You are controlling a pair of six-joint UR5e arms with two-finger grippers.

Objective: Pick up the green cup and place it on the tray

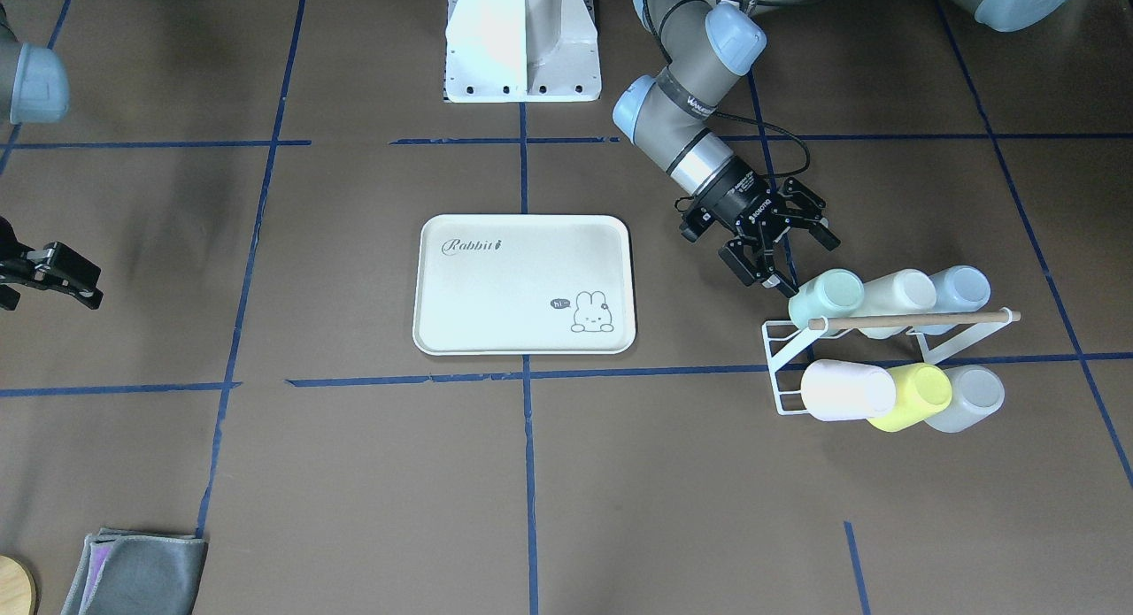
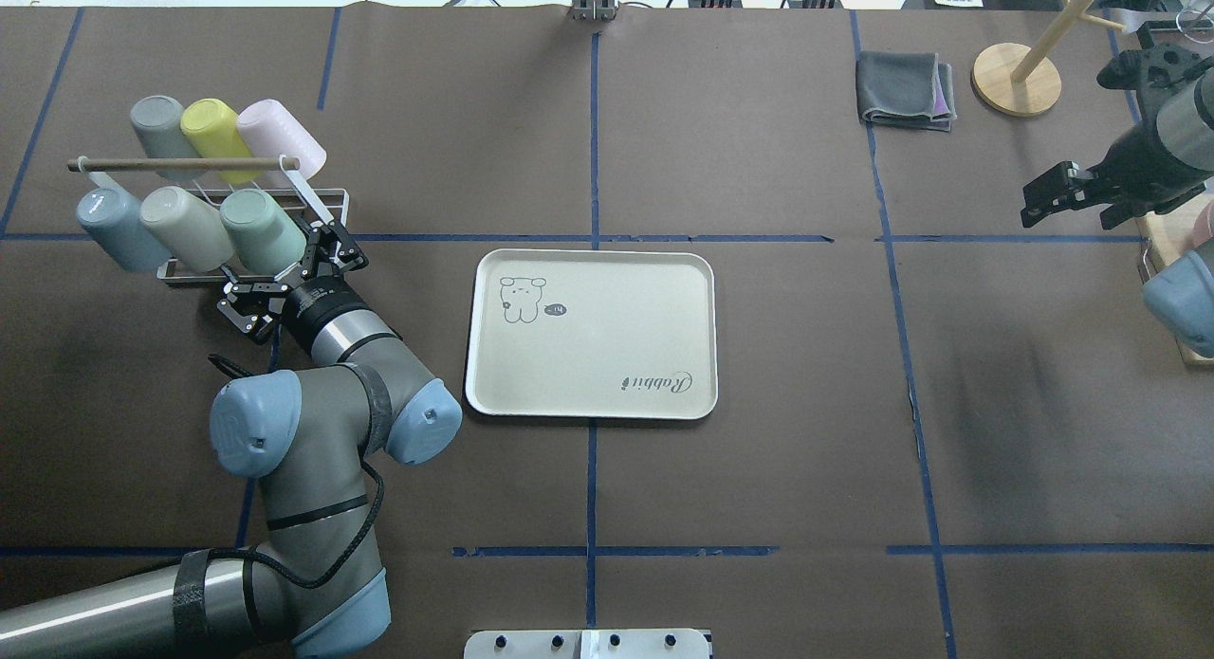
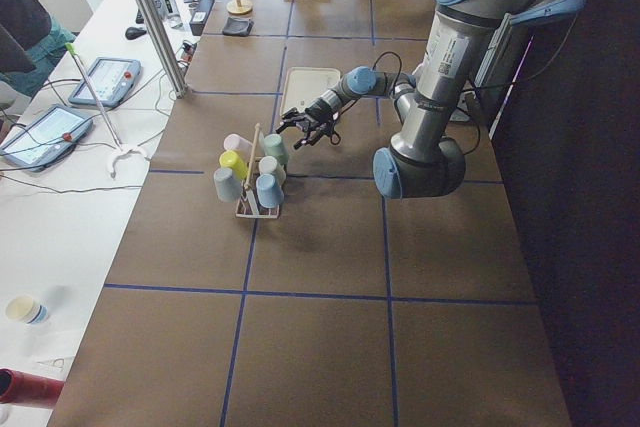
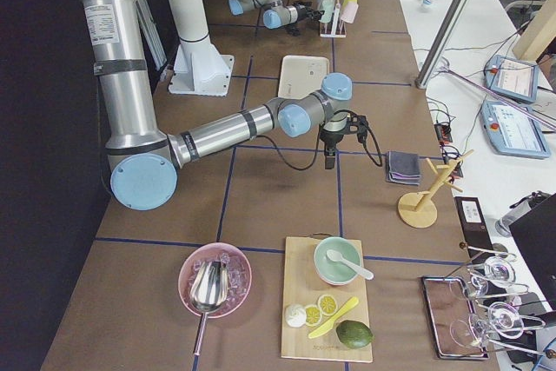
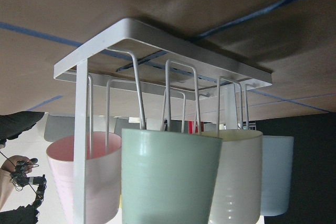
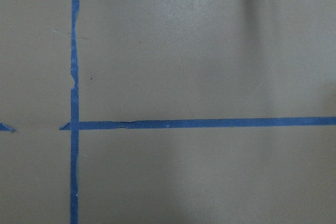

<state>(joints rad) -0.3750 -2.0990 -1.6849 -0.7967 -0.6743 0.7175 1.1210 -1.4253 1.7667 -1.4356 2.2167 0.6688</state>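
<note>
At frame right, the left gripper, fingers spread, sits just beside the green cup on the white rack. The tray lies mid-frame on the table. At far left, the right gripper has its fingers spread.

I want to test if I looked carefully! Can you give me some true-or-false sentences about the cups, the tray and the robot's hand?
1. The green cup sits on the rack. True.
2. A cup is on the tray. False: nothing is on the tray; all the cups are on the rack.
3. The left hand is open and close to the green cup. True.
4. The yellow cup is the green cup's neighbour in the same row. False: the yellow cup is in the other row; a cream cup is next to the green one.
</note>
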